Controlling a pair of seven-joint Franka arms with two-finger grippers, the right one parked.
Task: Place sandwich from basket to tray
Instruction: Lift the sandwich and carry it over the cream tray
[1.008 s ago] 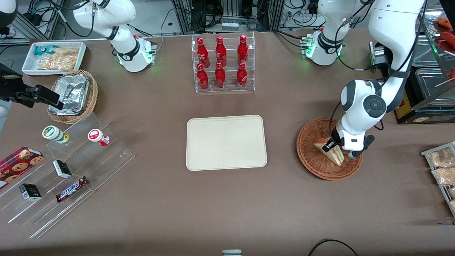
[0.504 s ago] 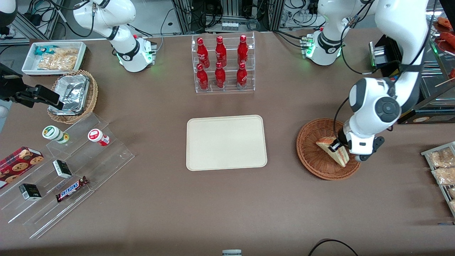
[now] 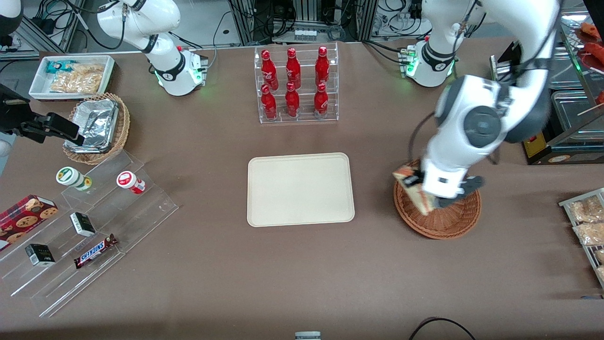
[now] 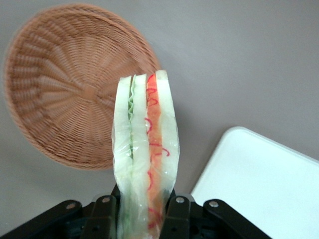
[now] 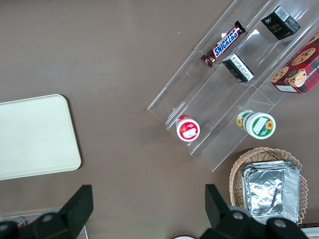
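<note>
Sandwich (image 4: 145, 154), a clear-wrapped triangular wedge of pale bread with red and green filling, is clamped between the black fingers (image 4: 175, 219) of the left arm's gripper (image 3: 418, 185). It hangs lifted above the round reddish-brown wicker basket (image 3: 448, 222), over the rim nearest the flat cream rectangular tray (image 3: 300, 189). Its long axis runs straight out from the jaws, filling edge toward the wrist camera.

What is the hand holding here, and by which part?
The hand grips the sandwich by one end, fingers on its bread faces, lifted above the basket.
</note>
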